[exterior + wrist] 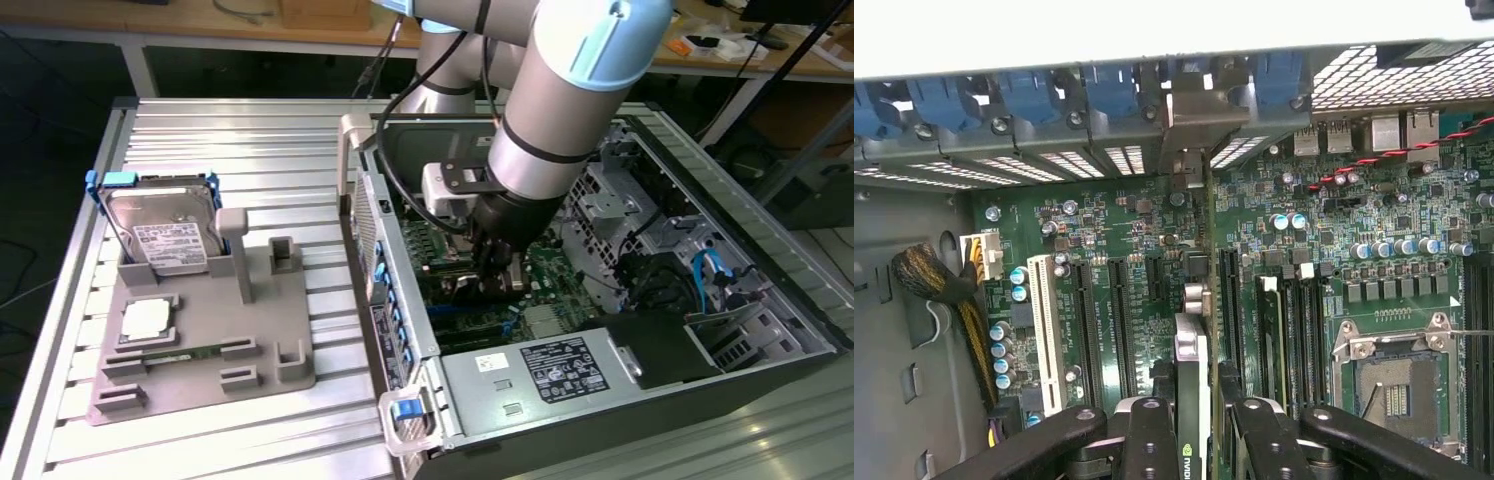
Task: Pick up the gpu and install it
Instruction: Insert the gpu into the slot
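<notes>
My gripper [491, 268] reaches down into the open computer case [400, 330], just above the green motherboard [534, 275]. In the wrist view the gripper [1199, 440] is shut on the gpu [1192, 360], seen edge-on as a thin dark card between the two black fingers [1149, 445]. Its silver bracket [1189, 165] points toward the case's rear wall with the blue slot latches [1114, 95]. The card stands upright over the long black expansion slots [1119, 320]; whether it touches a slot I cannot tell. In the exterior view the arm hides most of the gpu.
On the exterior view's left, a grey fixture [200, 340] carries a silver hard drive in a blue-handled frame [163, 230] and a small chip [144, 318]. Inside the case are the power supply [561, 365], drive cages [721, 330], the CPU socket [1394, 380] and a yellow-black cable bundle [929, 280].
</notes>
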Available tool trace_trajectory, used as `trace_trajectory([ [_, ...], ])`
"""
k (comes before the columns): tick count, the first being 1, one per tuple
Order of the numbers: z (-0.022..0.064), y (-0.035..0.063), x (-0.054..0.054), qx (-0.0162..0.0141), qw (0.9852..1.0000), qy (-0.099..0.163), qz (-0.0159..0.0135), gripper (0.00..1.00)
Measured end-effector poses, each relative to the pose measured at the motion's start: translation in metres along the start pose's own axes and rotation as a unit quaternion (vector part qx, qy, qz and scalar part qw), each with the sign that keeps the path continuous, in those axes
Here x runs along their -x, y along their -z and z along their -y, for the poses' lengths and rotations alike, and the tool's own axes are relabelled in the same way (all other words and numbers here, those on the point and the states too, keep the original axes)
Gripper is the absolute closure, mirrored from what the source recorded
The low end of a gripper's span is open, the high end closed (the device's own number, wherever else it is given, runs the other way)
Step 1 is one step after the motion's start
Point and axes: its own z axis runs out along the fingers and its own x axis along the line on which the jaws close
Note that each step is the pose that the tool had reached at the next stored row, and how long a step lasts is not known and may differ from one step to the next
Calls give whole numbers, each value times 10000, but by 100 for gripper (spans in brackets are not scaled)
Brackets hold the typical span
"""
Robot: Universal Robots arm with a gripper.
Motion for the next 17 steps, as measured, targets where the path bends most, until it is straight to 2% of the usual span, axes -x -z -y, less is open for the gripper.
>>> trace_trajectory([
  [17, -6, -38, -2, 6, 9999, 155, -1, 73],
])
